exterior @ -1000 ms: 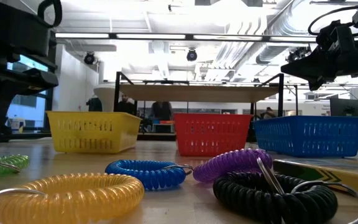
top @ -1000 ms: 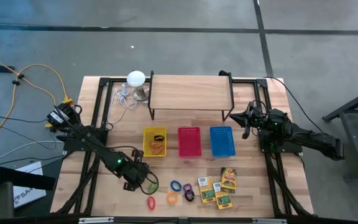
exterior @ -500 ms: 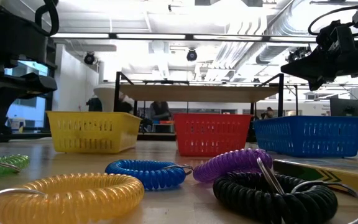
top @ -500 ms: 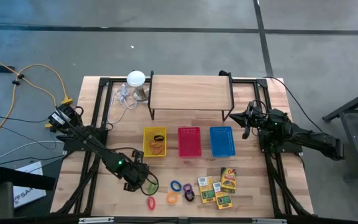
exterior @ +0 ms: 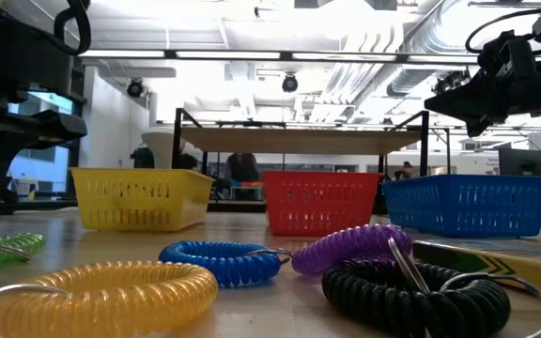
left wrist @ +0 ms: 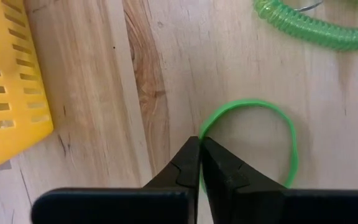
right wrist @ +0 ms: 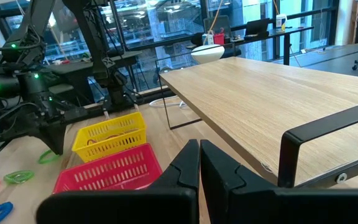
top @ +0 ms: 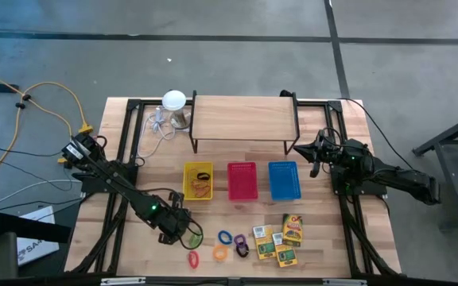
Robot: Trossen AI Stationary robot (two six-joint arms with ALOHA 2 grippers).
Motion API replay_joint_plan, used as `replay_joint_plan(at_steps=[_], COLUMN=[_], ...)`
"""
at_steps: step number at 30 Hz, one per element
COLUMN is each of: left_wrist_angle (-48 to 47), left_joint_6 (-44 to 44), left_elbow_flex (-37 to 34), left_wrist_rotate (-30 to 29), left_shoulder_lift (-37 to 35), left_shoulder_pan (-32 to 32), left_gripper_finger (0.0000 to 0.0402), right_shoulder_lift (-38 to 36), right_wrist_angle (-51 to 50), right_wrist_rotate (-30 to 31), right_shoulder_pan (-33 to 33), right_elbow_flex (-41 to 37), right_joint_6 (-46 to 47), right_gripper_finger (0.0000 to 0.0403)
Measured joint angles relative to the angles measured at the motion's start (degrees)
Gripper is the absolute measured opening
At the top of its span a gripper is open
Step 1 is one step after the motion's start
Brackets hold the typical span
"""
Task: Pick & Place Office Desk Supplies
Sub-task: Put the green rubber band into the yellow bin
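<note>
My left gripper (top: 178, 232) (left wrist: 201, 144) points down at the near left part of the table, shut on a thin green rubber band (left wrist: 272, 118). A green coiled ring (left wrist: 316, 31) lies just beyond it. Red (top: 193, 258), orange-yellow (top: 219, 253), blue (top: 225, 237) and dark (top: 242, 249) coiled rings lie flat near the table's near edge. Beside them are yellow-and-green card boxes (top: 281, 238). My right gripper (top: 315, 159) (right wrist: 199, 152) hangs shut in the air at the shelf's right end, touching nothing. My left gripper pinches the green rubber band at one side of its loop (left wrist: 202, 132) between its two fingertips. It comes from above, pointing down. The rest of the band lies flat and round on the wooden table.
Yellow (top: 198, 180), red (top: 242, 180) and blue (top: 284, 179) baskets stand in a row mid-table; the yellow one holds orange bands. A wooden shelf (top: 245, 119) on black legs stands behind them. A white round-topped object with a cable (top: 173, 102) sits at the far left.
My left gripper has sunk a little toward the table beside the green coiled ring. Nothing else has moved.
</note>
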Motion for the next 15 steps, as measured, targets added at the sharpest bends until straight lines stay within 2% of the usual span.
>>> replay_joint_plan(at_steps=[15], left_wrist_angle=[0.0], left_joint_6=[0.0], left_elbow_flex=[0.0], left_wrist_rotate=[-0.1], left_shoulder_lift=[0.0], left_shoulder_pan=[0.0], left_gripper_finger=[0.0001], right_shoulder_lift=[0.0], right_wrist_angle=[0.0], right_wrist_rotate=[0.0], right_shoulder_pan=[0.0], right_elbow_flex=[0.0], right_joint_6=[0.0], right_gripper_finger=[0.0002])
